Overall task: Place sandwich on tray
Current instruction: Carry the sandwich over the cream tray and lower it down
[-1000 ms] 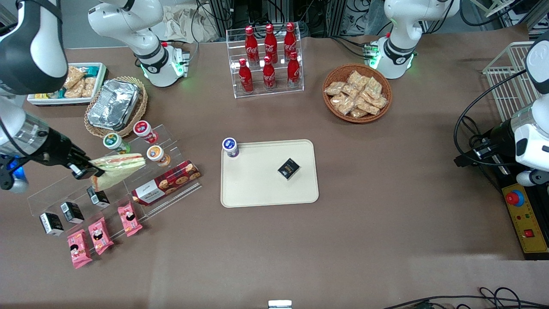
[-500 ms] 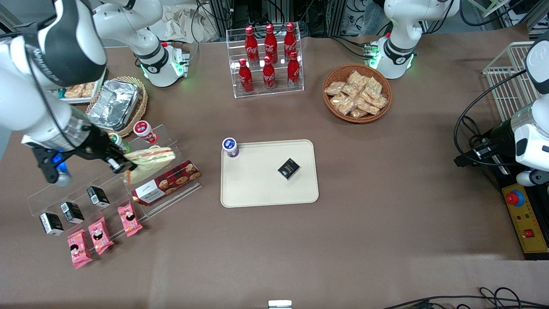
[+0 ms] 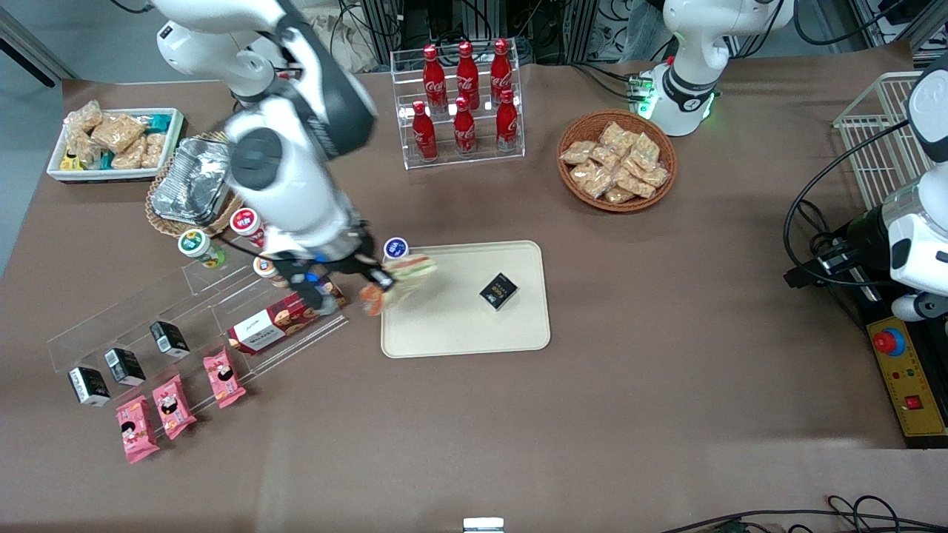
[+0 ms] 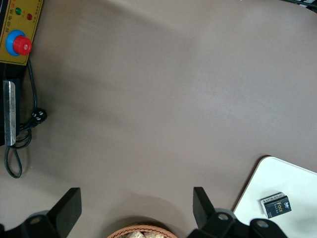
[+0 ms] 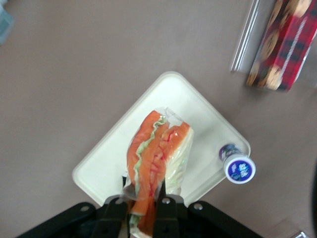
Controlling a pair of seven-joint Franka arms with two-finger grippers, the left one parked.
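The sandwich (image 3: 406, 275), clamped in the pincer (image 3: 379, 282), is held above the tray (image 3: 474, 337) edge nearest the working arm; lowering onto bare tray is called for next.

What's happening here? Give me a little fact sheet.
gripper: shut on the sandwich, above the tray's edge toward the working arm's end
sandwich: held in the air, not yet set down
tray: flat on the table
on tray: small black box
at tray corner: blue-lidded cup
step left: lower and release the sandwich
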